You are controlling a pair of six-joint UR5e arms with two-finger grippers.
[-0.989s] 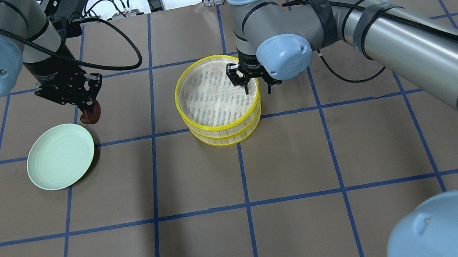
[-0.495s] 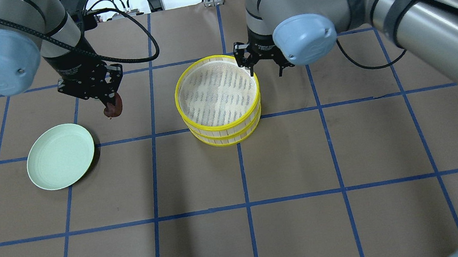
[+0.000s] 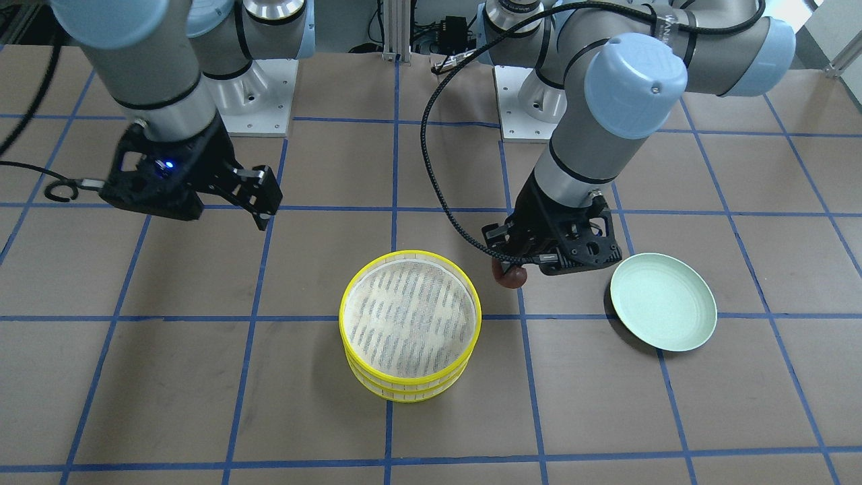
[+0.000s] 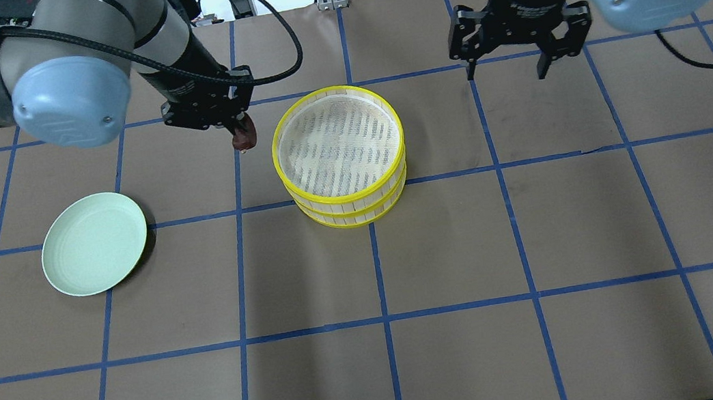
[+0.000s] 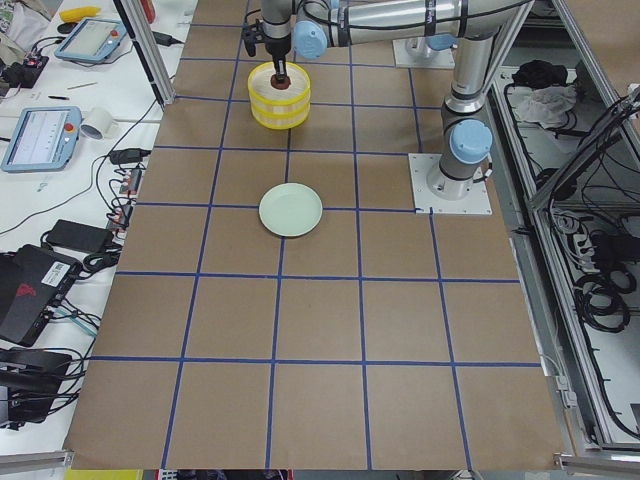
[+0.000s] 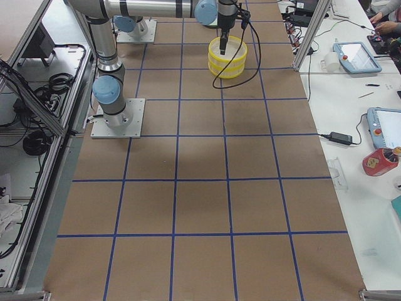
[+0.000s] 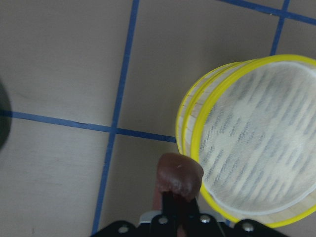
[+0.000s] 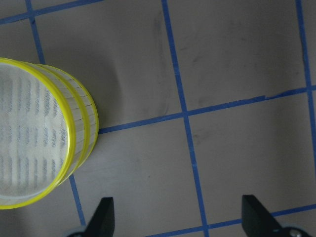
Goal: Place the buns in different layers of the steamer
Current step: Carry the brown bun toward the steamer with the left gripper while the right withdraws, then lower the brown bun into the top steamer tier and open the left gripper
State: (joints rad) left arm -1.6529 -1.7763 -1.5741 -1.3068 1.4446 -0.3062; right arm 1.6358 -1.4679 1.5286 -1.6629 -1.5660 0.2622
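Observation:
Two yellow-rimmed steamer layers [image 4: 340,154] stand stacked mid-table; the top tray's mesh [image 3: 409,320] is bare. My left gripper [image 4: 243,138] is shut on the dark reddish-brown bun [image 4: 244,134], held above the table just left of the stack; it also shows in the front view [image 3: 510,275] and the left wrist view [image 7: 178,174]. My right gripper [image 4: 505,70] is open and empty, raised to the right of the stack [image 8: 44,148]; its fingertips [image 8: 102,217] show in the right wrist view. The creamy white bun is hidden or out of view.
An empty pale green plate [image 4: 94,243] lies left of the stack; it also shows in the front view [image 3: 662,300]. Brown table cover with a blue tape grid. Cables and devices lie beyond the far table edge [image 4: 200,7].
My left gripper has carried the brown bun rightward from near the plate to beside the stack. My right gripper has lifted off the top tray's rim and moved right.

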